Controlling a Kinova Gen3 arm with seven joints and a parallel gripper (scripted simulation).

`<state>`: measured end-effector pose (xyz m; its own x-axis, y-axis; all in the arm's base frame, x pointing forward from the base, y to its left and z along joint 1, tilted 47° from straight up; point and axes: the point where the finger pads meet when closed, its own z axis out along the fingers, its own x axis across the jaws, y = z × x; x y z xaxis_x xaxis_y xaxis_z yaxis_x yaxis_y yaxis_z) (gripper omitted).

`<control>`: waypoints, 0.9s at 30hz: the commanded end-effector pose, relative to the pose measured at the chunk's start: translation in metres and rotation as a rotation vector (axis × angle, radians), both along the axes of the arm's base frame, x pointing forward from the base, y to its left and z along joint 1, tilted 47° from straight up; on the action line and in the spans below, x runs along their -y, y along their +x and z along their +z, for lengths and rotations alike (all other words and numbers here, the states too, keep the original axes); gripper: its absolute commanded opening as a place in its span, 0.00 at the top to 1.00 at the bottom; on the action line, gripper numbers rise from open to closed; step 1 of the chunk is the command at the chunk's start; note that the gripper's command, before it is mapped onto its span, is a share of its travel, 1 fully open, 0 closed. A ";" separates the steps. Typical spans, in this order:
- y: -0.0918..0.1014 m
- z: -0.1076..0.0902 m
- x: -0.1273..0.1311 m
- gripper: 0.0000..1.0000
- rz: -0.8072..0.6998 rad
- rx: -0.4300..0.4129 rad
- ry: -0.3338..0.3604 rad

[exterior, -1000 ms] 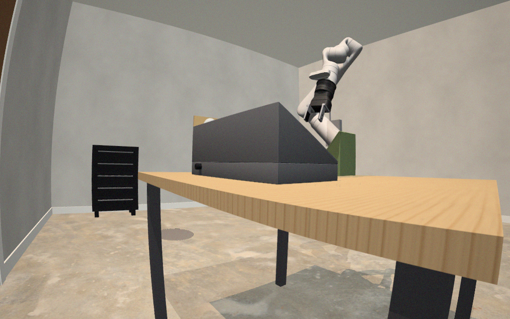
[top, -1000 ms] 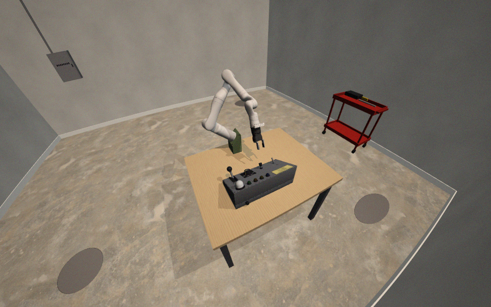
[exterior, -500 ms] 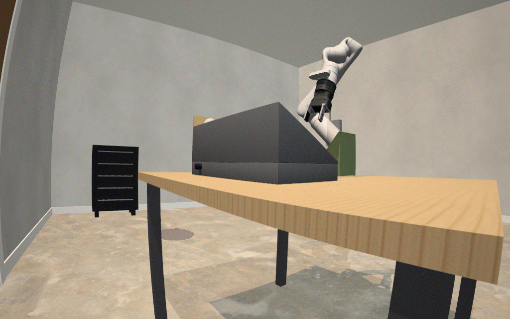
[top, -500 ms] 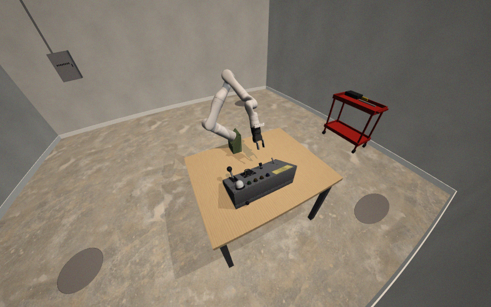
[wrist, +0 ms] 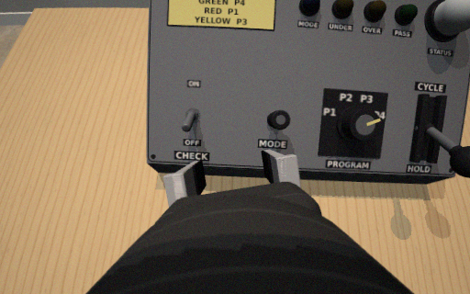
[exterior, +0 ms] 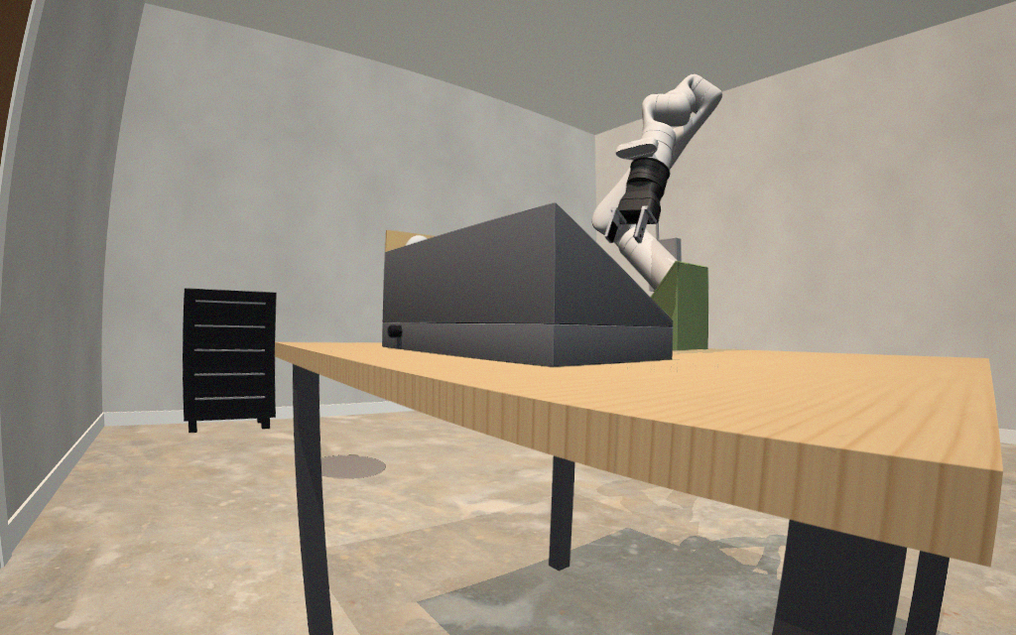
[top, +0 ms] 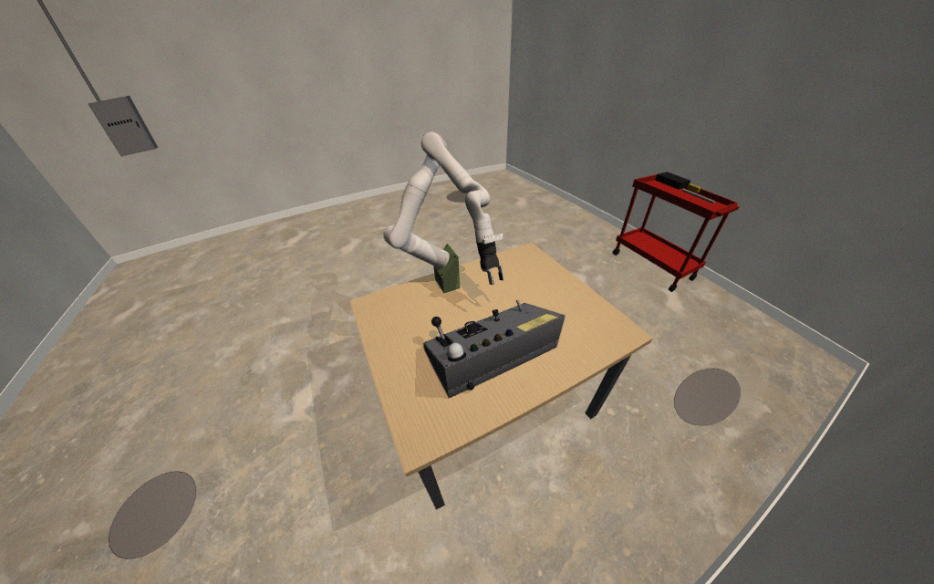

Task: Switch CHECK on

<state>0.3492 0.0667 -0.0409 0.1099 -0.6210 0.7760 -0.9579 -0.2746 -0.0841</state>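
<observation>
the tool (wrist: pixel 234 175) hangs wide open above bare tabletop (wrist: pixel 61 152) just short of the console (wrist: pixel 250 78), apart from it. nothing stands between it and the check toggle (wrist: pixel 189 119). the mode button (wrist: pixel 278 119) sits beside the toggle; the cycle lever (wrist: pixel 456 153) juts out, well apart.

We see a bare workshop/test room: stained concrete floor (top: pixel 202 348), grey walls, wall elec. box (top: pixel 122 125), red tool cart (top: pixel 682 190), black drawer cabinet (exterior: pixel 228 356), wood table (top: pixel 528 377).
</observation>
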 end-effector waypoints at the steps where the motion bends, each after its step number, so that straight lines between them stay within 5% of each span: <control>1: 0.000 0.000 -0.001 0.00 0.001 0.001 0.001; 13: 0.003 0.008 0.003 0.00 0.004 0.004 0.003; 20: 0.019 0.086 0.051 0.00 0.022 0.026 0.006; 22: 0.019 0.086 0.051 0.00 0.022 0.026 0.006; 27: 0.005 0.147 0.115 0.00 0.015 0.021 0.001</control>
<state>0.3719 -0.0246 0.0917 0.1366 -0.5742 0.8072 -0.9342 -0.3457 -0.0878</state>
